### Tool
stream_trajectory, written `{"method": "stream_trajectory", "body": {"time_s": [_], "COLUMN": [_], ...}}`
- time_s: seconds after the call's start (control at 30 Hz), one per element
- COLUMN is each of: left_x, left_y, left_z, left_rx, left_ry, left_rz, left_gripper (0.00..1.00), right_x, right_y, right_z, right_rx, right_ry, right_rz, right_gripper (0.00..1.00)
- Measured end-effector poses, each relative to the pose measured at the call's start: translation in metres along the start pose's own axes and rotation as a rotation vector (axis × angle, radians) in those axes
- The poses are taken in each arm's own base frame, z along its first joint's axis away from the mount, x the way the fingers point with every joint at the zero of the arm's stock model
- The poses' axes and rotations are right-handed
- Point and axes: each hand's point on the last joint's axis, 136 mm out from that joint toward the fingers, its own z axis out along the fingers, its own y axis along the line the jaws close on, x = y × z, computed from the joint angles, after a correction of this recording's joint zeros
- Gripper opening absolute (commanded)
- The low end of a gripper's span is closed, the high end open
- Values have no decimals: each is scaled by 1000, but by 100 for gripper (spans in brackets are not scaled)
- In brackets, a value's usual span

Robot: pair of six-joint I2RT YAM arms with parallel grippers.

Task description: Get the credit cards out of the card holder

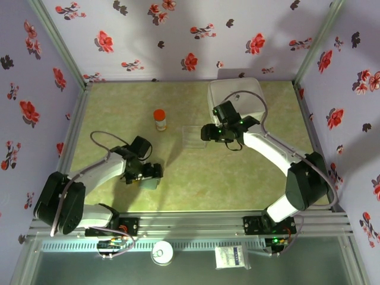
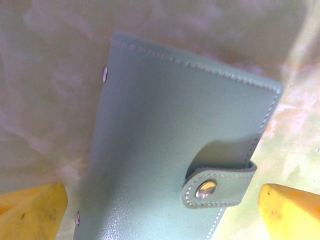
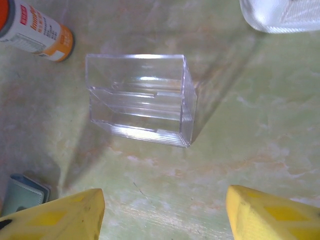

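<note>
Evidently closed, the card holder (image 2: 175,150) lies flat on the tabletop (image 1: 202,178), snap tab (image 2: 215,187) fastened, the left gripper (image 2: 160,212) directly above it, jaws wide and empty either side. Smooth stitched leatherette, light, pliant, probably slick: pinch its long edges before lifting the tab. Well beyond the card holder, the right gripper (image 3: 165,210) hovers over a rigid clear stand (image 3: 140,100), jaws apart, holding nothing.

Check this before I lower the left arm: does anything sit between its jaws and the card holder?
Nothing visible does. The card holder lies on the table right under the left gripper, whose jaws stand open on either side of it. Its snap tab is fastened shut.
</note>
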Motion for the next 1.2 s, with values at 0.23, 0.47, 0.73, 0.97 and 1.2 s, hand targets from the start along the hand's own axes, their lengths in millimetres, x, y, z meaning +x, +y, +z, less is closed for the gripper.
{"method": "stream_trajectory", "body": {"time_s": [0.23,0.47,0.73,0.97,1.2], "left_x": [-16,-13,-11,-1,-2], "left_y": [-21,-16,-11,-4,-2], "left_z": [2,10,13,11,14], "left_rx": [-55,-105,-130,-157,-163], "left_ry": [3,41,70,116,134], "left_rz": [66,108,175,208,237], "left_gripper": [98,98,99,97,92], "right_x": [7,10,12,13,14], "right_y": [-3,-5,-5,-3,-2], "right_z": [3,0,0,0,0], "right_rx": [7,7,8,5,4], "right_ry": [15,14,15,18,19], "right_rz": [4,5,6,4,1], "right_gripper": [66,66,66,66,66]}}
